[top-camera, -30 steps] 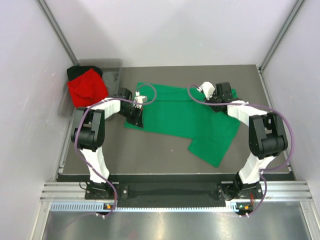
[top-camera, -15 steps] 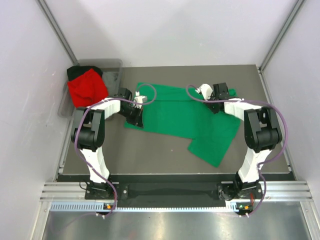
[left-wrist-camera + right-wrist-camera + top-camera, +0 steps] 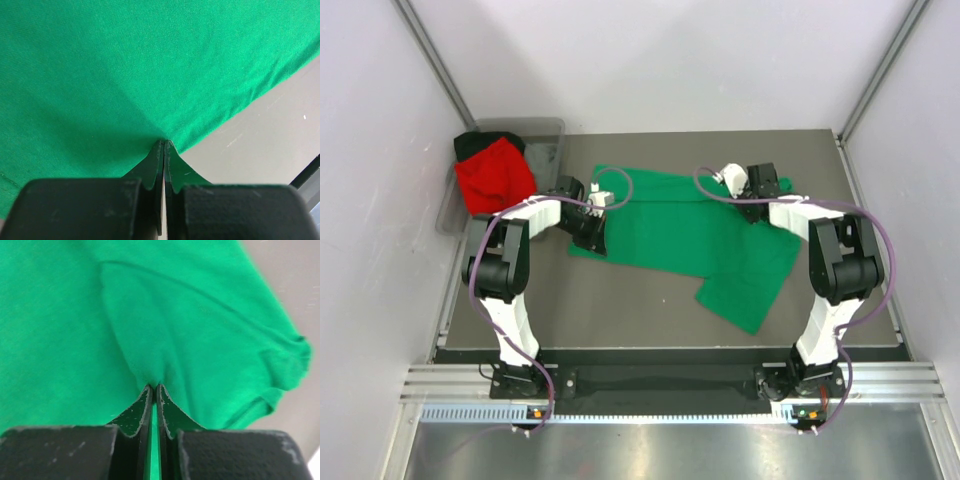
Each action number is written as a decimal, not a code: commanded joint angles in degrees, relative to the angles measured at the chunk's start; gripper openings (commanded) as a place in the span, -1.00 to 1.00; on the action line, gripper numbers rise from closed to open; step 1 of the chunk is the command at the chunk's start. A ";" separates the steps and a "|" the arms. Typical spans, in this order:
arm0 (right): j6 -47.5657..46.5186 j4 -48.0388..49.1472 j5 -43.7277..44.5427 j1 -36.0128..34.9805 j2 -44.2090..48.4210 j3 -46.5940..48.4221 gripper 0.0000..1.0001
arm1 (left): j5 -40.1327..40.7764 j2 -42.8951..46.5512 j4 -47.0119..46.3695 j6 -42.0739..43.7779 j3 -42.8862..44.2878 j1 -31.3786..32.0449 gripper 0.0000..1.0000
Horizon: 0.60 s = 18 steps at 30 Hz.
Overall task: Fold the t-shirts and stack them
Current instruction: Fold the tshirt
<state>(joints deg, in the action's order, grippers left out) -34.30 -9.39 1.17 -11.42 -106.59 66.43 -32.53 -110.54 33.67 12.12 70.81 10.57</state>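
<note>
Matt cloth, green t-shirt (image 3: 125, 65) (fine weave); smooth, dull table (image 3: 260, 150)

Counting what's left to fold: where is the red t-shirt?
Top view, far left: the red t-shirt lies in the grey bin, left of the green t-shirt.

grey bin (image 3: 544, 152), far-left corner; dark tabletop (image 3: 640, 305)
</note>
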 commanded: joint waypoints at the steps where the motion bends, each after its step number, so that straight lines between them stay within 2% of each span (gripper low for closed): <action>1: 0.46 3.85 3.75 0.96 0.68 3.70 -0.97 | 3.44 -2.75 -3.00 1.68 -1.72 0.07 -1.00; 5: 0.64 4.38 5.60 1.93 -0.90 7.29 -0.93 | 3.44 -2.75 -2.91 1.59 -1.72 0.07 -1.00; 7: 1.17 5.25 7.17 2.02 -2.13 8.44 -0.76 | 3.44 -2.75 -2.82 1.68 -1.72 0.07 -1.00; 8: 1.52 5.69 8.83 1.93 -2.48 9.23 -0.61 | 3.53 -2.75 -2.82 1.59 -1.64 -0.02 -1.00; 12: 3.28 8.59 10.79 2.02 1.63 7.23 -0.44 | 3.71 -2.49 -2.56 1.42 -1.64 0.07 -1.00; 16: 0.83 8.25 3.07 1.05 9.10 0.64 -0.47 | 3.71 -2.05 -2.56 1.41 -1.64 0.07 -1.00; 17: -0.31 6.85 -3.13 0.96 10.94 -1.20 -0.49 | 3.62 -2.05 -2.56 1.33 -1.64 0.07 -1.00; 18: -1.02 5.19 -4.84 0.87 11.57 -2.09 -0.50 | 3.62 -2.13 -2.47 1.33 -1.46 0.07 -1.00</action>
<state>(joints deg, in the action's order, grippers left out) -33.43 -3.46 5.28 -10.02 -101.43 66.61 -32.53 -110.54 33.67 12.08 70.81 10.55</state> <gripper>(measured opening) 0.257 0.011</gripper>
